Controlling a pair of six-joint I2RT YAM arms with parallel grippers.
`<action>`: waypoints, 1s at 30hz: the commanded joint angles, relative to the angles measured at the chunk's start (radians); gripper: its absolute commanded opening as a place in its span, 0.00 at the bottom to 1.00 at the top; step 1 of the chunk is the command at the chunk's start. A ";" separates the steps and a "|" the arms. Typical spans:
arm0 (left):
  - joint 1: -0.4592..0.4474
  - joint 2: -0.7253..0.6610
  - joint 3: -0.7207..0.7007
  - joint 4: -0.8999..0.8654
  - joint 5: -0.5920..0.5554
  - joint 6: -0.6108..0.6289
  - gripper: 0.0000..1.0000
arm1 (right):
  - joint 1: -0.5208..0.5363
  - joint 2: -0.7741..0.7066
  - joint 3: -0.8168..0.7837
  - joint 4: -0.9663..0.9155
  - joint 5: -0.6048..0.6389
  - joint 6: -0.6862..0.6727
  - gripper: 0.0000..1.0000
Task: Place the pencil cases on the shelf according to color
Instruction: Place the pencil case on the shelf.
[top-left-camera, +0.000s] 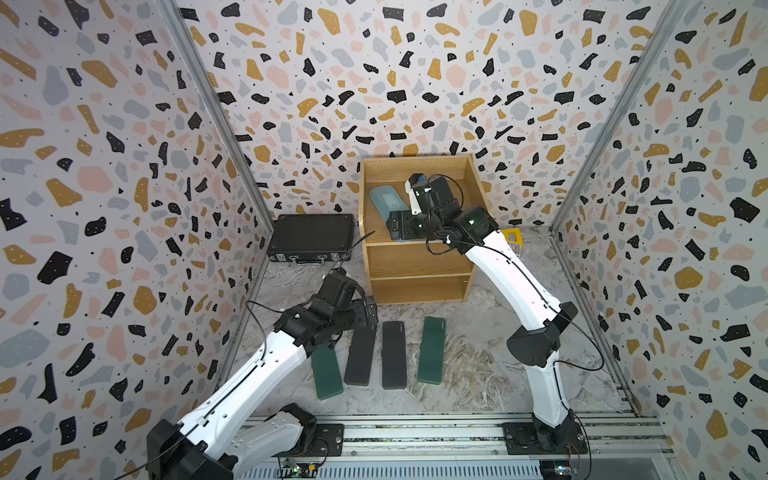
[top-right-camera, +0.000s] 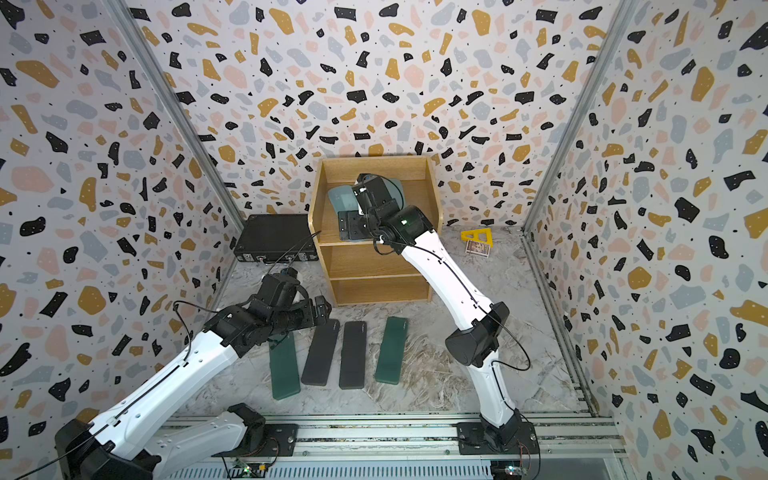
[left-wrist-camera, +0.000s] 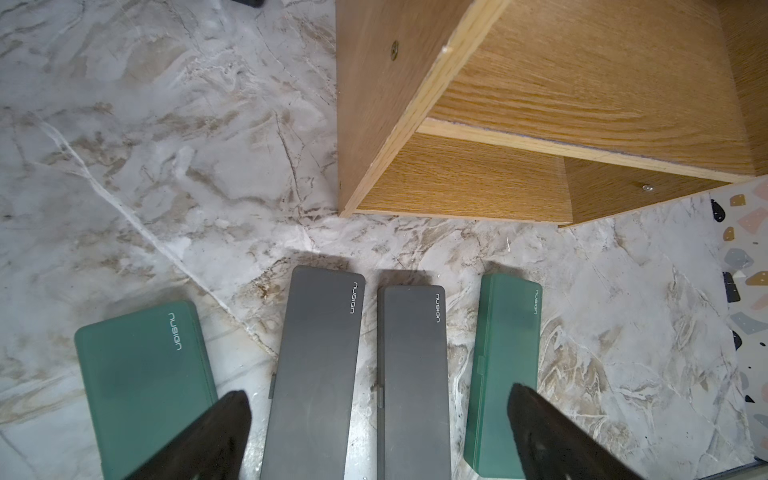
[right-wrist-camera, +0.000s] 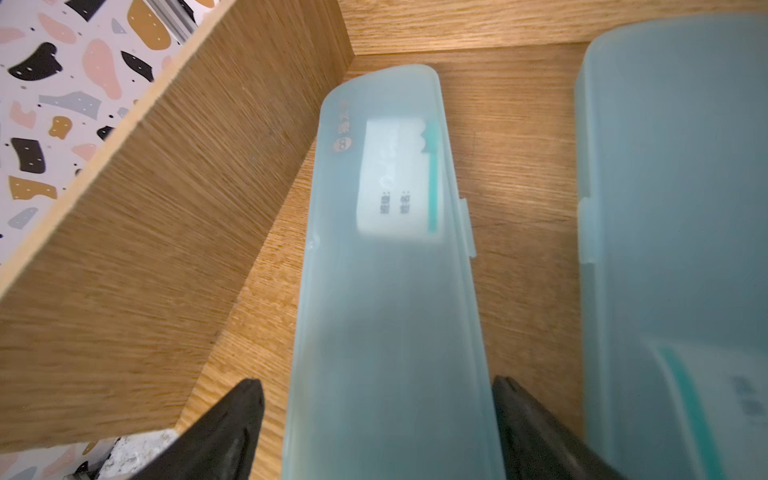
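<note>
Cases in translucent light blue, two of them, lay flat on the top tier of the shelf (top-left-camera: 415, 262), running lengthwise toward its back board. The first blue case (right-wrist-camera: 386, 270) sat close to the side panel nearer the briefcase. The second blue case (right-wrist-camera: 673, 208) lay just beside it, with a strip of bare wood between them. The right gripper (right-wrist-camera: 376, 395) stood over the front end of the first blue case with its jaws spread wide to either side. A sliver of wood showed between one finger and the case, so it clasped nothing.

In front of the shelf the other four cases lay in a roughly parallel row on the marble-patterned counter (top-left-camera: 478, 374), none touching. They were an outer green case (top-left-camera: 328, 374), a black case (top-left-camera: 360, 353), a second black case (top-left-camera: 394, 355) and a far green case (top-left-camera: 431, 351). The left gripper (left-wrist-camera: 376, 395) hung above the shelf-side end of the row, jaws fully apart and empty. In the left wrist view its fingers framed the two black ones. In both top views the left arm covered part of the outer green case.

A black briefcase (top-left-camera: 309, 237) lay beside the shelf, and a yellow ruler (top-right-camera: 478, 237) lay on the shelf's other side.
</note>
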 joint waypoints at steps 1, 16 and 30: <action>0.006 -0.019 -0.013 0.001 -0.010 0.013 1.00 | -0.002 -0.046 -0.018 0.077 -0.056 -0.026 0.91; 0.006 -0.094 -0.030 0.018 -0.009 0.015 1.00 | -0.002 -0.307 -0.289 0.288 -0.020 -0.129 0.96; 0.005 -0.126 0.014 0.146 0.188 0.012 1.00 | -0.002 -0.680 -0.751 0.337 0.077 -0.217 0.70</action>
